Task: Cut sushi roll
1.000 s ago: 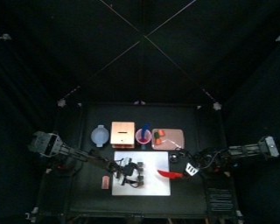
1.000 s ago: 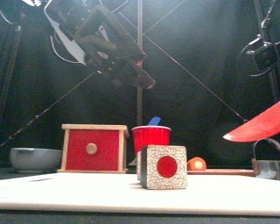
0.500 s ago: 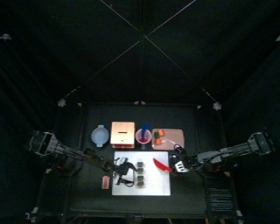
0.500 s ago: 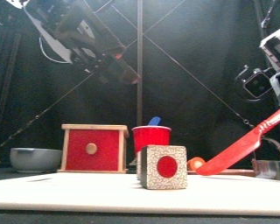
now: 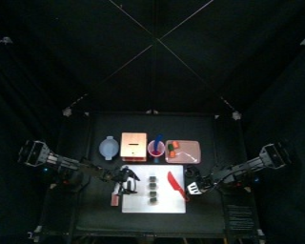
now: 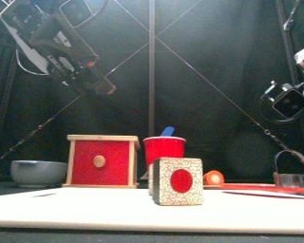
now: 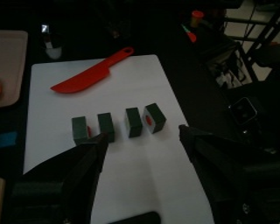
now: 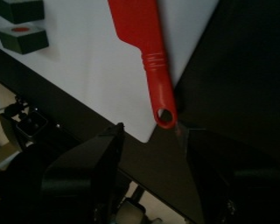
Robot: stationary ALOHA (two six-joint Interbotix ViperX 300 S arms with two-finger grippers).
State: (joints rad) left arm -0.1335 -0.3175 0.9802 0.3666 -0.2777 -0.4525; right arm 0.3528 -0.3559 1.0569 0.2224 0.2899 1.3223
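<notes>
On the black table (image 5: 98,214), the biggest thing is the white cutting board (image 5: 158,200), lying toward the front edge, between the two arms. Along the table's back edge sit a grey bowl (image 5: 110,148), a red-faced wooden box (image 5: 133,145) and a red cup (image 5: 156,147), side by side, with a brown board (image 5: 185,150) past them to the right.

A red knife (image 7: 94,72) lies flat on the right half of the white board, its handle poking over the board's right edge, nothing gripping it. The right gripper (image 8: 150,133) hangs just above that handle end, jaws spread wide and off the knife. The left gripper (image 7: 143,147) hovers by the board's left edge, jaws wide apart and empty.

The sushi roll (image 7: 119,124) is cut into four dark slices standing in a row down the middle of the board, well apart from the knife.
</notes>
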